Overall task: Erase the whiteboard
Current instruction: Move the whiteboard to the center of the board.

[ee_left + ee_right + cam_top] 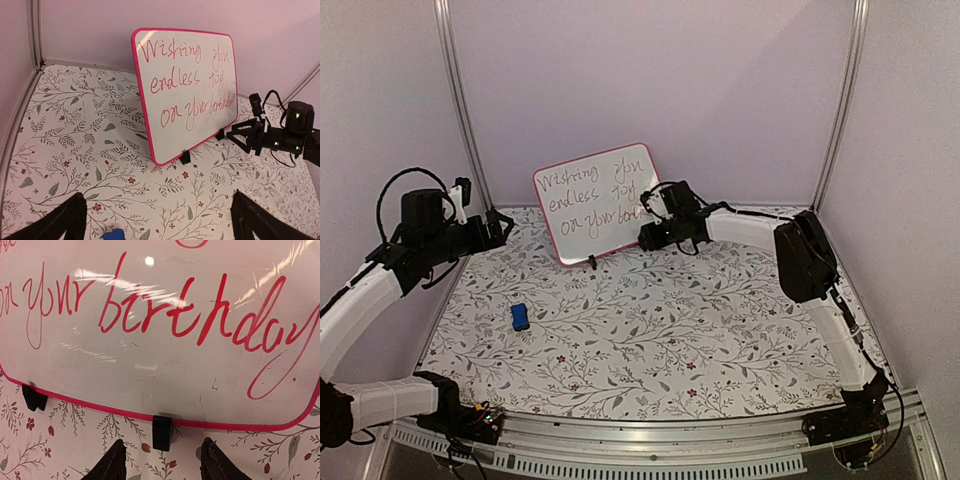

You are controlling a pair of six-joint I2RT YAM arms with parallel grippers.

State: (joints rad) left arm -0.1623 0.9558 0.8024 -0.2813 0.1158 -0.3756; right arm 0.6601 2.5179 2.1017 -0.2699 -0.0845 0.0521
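While the whiteboard (595, 200) is standing at the back of the flower-patterned counter (720, 330), it is resting on two small black clip feet (162, 432) and tilting back toward the pale rear wall (650, 80). Whether it is touching that wall cannot be told. Red handwriting is covering its face, reading "Wishing you endless joy on your birthday".

The right arm (800, 255) is reaching in from the right, and the right arm's jaws are sitting low at the board's lower right corner, just beside the right-hand foot. Its fingers (112, 465) are standing partly spread with nothing between them, pointing at the bottom frame and apart from it in the wrist view.

The left arm (420, 245) is hanging over the left side of the counter, well apart from the board. The left arm's jaws are gaping wide and holding nothing.

A small blue eraser block (520, 317) is lying flat on the counter toward the front left, apart from both arms.
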